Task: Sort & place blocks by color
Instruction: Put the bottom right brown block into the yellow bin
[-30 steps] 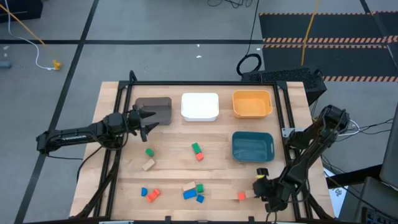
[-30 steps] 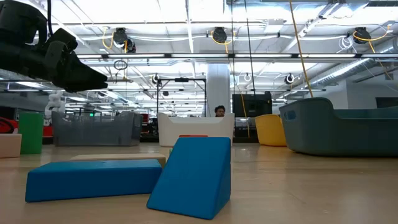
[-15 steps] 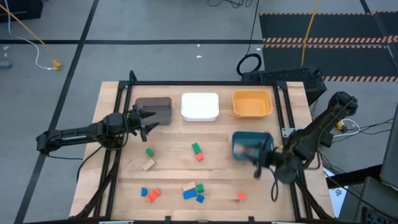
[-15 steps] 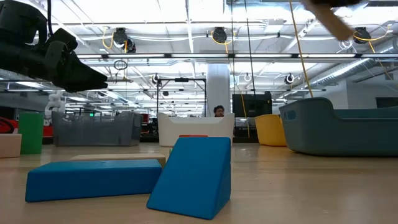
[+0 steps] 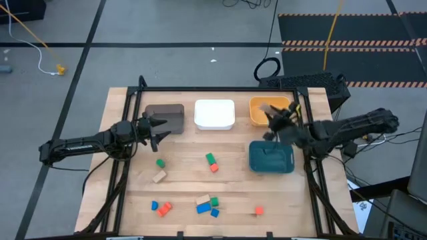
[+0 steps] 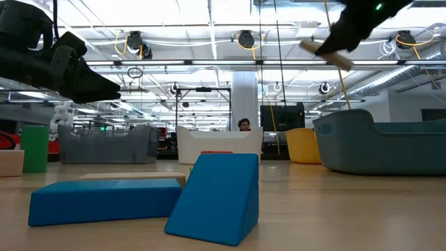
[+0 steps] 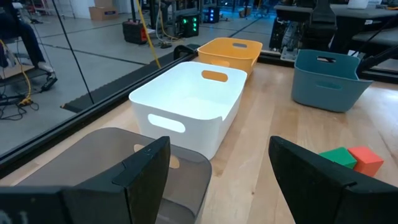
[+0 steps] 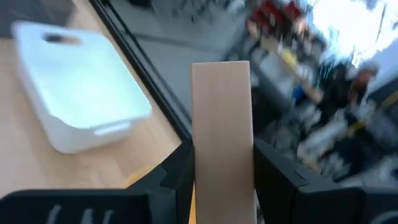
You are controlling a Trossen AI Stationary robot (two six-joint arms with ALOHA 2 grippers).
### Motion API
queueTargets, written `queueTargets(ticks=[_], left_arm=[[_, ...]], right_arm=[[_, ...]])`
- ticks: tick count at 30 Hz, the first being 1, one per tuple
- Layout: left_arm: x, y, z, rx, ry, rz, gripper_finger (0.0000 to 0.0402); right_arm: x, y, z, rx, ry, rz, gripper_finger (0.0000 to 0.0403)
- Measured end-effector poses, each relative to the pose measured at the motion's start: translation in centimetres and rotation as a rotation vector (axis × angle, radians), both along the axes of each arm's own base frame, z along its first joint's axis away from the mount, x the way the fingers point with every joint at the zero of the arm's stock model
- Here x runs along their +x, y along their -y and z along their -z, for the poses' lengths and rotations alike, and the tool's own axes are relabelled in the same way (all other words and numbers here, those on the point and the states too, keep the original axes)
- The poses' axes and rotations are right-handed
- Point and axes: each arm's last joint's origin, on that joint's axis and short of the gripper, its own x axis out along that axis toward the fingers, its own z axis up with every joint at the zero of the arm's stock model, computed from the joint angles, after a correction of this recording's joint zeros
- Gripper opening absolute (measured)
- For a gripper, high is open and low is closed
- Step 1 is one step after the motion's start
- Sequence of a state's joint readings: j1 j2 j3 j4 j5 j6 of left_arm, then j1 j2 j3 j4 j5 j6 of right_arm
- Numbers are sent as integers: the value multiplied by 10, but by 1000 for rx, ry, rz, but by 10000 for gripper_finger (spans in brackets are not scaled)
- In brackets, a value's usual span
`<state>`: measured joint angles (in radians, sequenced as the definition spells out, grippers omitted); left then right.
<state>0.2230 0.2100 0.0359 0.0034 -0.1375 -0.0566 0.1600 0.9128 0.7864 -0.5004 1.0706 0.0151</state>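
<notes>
Nearest the front edge of the table (image 5: 133,203), a row of small blocks is seen in the high view: a blue block (image 5: 154,206) touching a red-orange block (image 5: 164,209), then a cluster of a pale wooden block (image 5: 203,199), a green block (image 5: 215,201) and two blue blocks (image 5: 203,209), and, well apart to the right, a lone red-orange block (image 5: 259,211). In the low view the blue bar (image 6: 104,201) and a blue wedge (image 6: 216,196) fill the foreground. Farther in, a pale wooden bar (image 5: 159,177) lies just beside a green cube (image 5: 160,163), and a green block (image 5: 210,159) touches a red-orange one (image 5: 214,167) near the table's middle. Beyond these a teal bin (image 5: 271,160) stands on the right, and at the far edge a brown bin (image 5: 167,118), a white bin (image 5: 214,114) and an orange bin (image 5: 270,111) are lined up. The left gripper (image 5: 159,127) is held beside the brown bin with its jaws apart and nothing between them. The right gripper (image 5: 273,120) is raised above the orange bin, its jaws clamped on a pale wooden plank (image 8: 221,124), which is held off the table between the dark fingers (image 8: 273,168).
</notes>
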Motion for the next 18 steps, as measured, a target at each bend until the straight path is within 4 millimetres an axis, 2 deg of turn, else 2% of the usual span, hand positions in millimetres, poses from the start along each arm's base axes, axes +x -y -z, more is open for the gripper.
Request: queueTargets(ticks=[6, 14, 18], left_arm=[[0, 0, 0, 0, 0, 0, 273], [0, 0, 0, 0, 0, 0, 273], [0, 0, 0, 0, 0, 0, 273]], right_arm=[[0, 41, 17, 152, 3, 107, 115], [-17, 84, 72, 222, -9, 258, 118], [-25, 93, 94, 305, 112, 262, 118]])
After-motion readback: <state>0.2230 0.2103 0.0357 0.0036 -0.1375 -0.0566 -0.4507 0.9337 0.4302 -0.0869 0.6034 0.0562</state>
